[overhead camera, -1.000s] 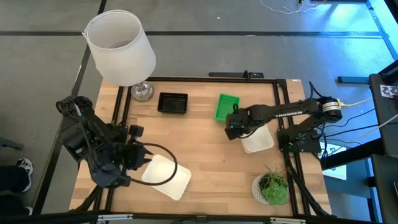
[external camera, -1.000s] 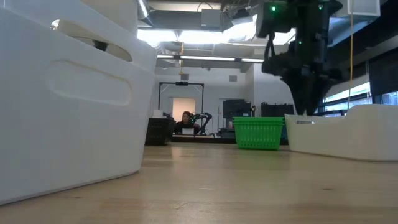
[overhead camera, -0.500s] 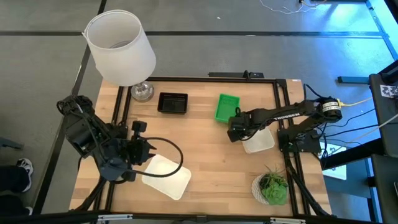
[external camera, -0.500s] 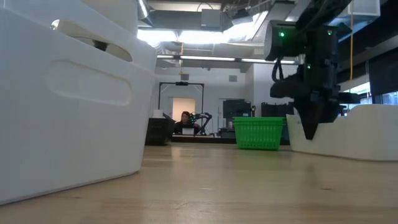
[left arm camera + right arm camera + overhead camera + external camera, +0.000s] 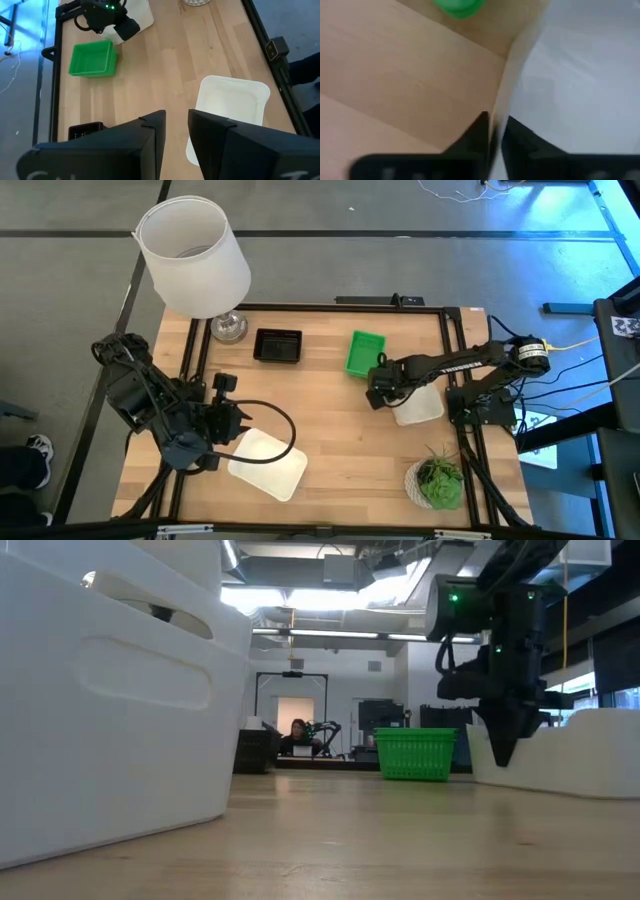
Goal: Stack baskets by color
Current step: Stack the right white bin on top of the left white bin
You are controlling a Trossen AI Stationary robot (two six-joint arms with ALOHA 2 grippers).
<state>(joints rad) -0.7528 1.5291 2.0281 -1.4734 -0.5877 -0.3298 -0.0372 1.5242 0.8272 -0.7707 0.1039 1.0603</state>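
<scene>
Right claw (image 5: 378,392) pinches side wall of small white plastic basket (image 5: 420,406) at right side of wooden bench (image 5: 340,440); one finger inside wall, one outside. Bigger white plastic basket (image 5: 268,464) sits far across bench, by left claw (image 5: 232,423). Left claw open, holds nothing, hangs just beside it.

Black basket (image 5: 85,131) beside your left fingers (image 5: 150,137) half hidden, white basket (image 5: 90,700) cut off, green basket (image 5: 459,7) blurred and cropped in your right wrist view.
</scene>
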